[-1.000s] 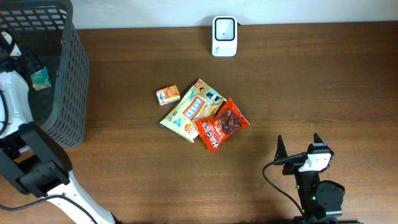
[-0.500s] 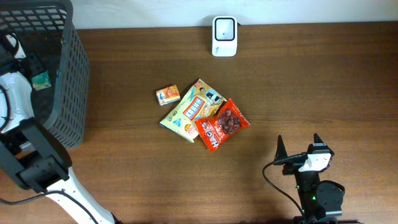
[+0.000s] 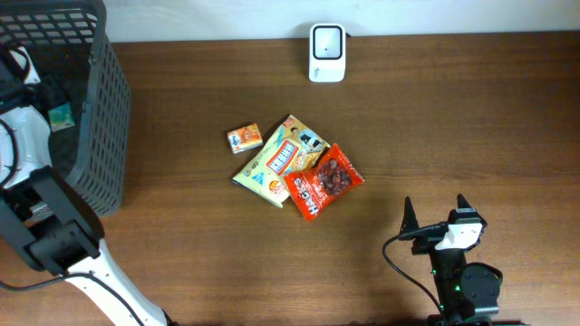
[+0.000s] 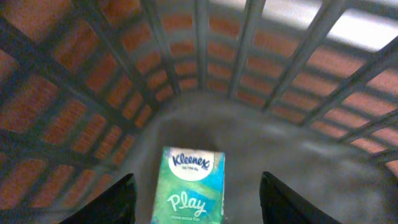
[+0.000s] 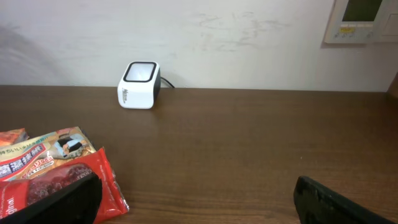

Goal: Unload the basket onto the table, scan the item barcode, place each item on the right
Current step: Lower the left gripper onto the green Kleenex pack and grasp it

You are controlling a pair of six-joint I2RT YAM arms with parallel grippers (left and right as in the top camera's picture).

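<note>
My left gripper hangs open inside the dark mesh basket. A green Kleenex tissue pack lies on the basket floor between its fingers, clear of both. In the overhead view the pack shows past the left arm. The white barcode scanner stands at the table's far edge, also in the right wrist view. My right gripper rests open and empty near the front right.
Mid-table lie a small orange box, a yellow packet and a red snack packet, the last two overlapping. The red snack packet lies clear of the right gripper. Basket walls closely surround the left gripper.
The left arm has shifted slightly inside the basket. The tissue pack and the right arm have not moved.
</note>
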